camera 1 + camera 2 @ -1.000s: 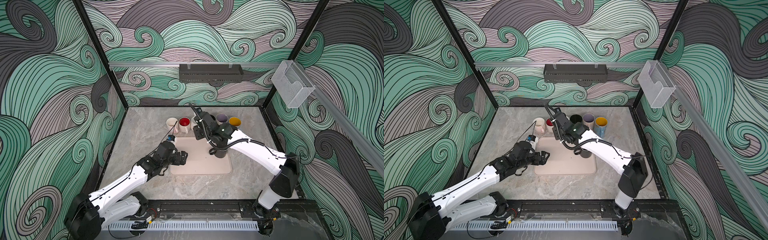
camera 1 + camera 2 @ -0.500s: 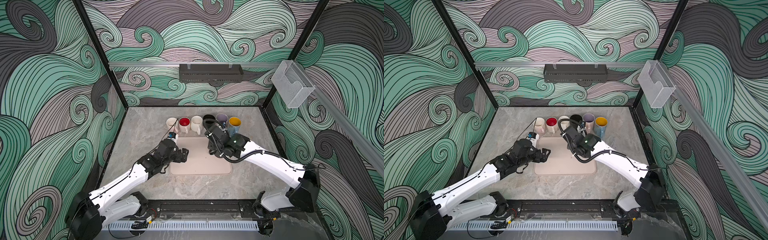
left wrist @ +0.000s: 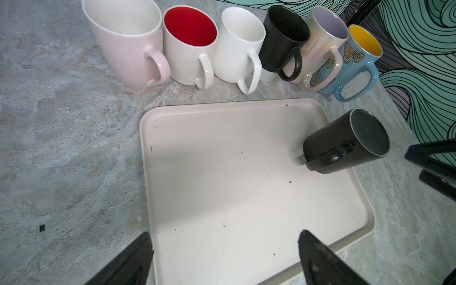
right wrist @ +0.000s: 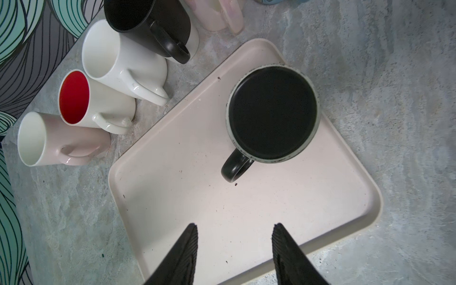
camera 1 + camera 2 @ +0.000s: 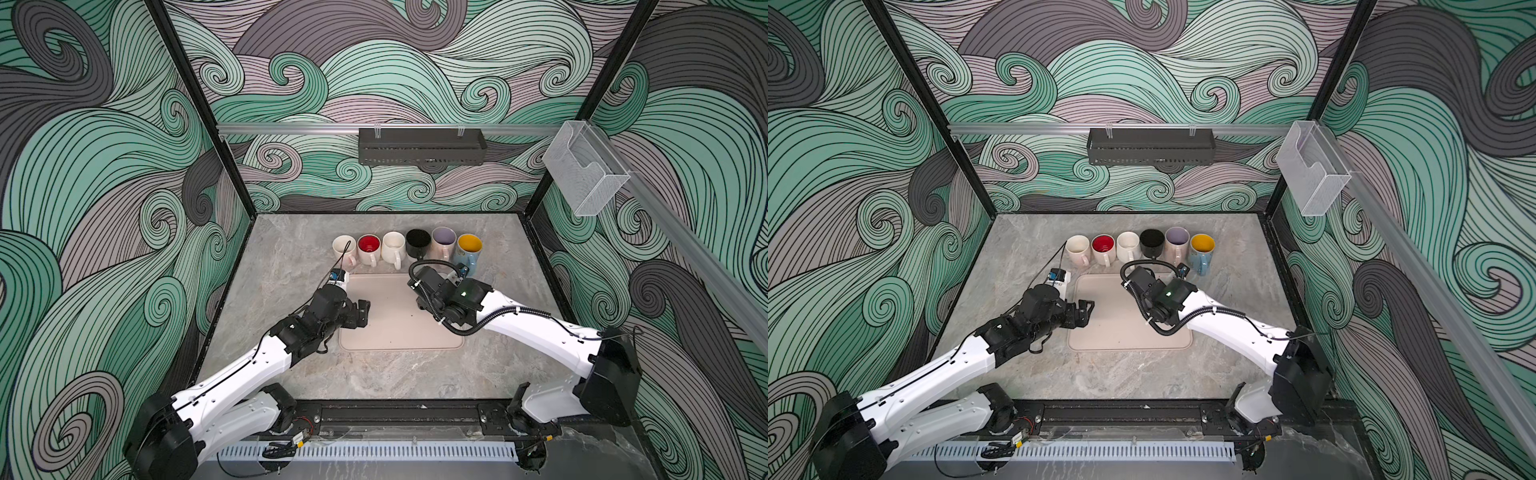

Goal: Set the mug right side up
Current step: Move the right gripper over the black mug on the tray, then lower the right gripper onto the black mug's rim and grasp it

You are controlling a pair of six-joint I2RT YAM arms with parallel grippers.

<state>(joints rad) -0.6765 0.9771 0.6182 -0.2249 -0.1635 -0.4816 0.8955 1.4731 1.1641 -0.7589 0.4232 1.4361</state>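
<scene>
- The black mug (image 4: 271, 113) stood upside down, base up, on the beige tray (image 3: 222, 160) by its far right corner, with its handle toward the tray's middle
- The right gripper (image 4: 234, 225) hung above the tray, near the mug but apart from it, fingers partly spread and holding nothing
- The left gripper (image 3: 224, 234) sat over the tray's left edge, fingers wide and bare
- Six upright mugs lined the desk (image 3: 61, 123) beyond the tray's far edge, from the pink mug (image 3: 123, 42) to the blue butterfly mug (image 3: 355, 56)
</scene>
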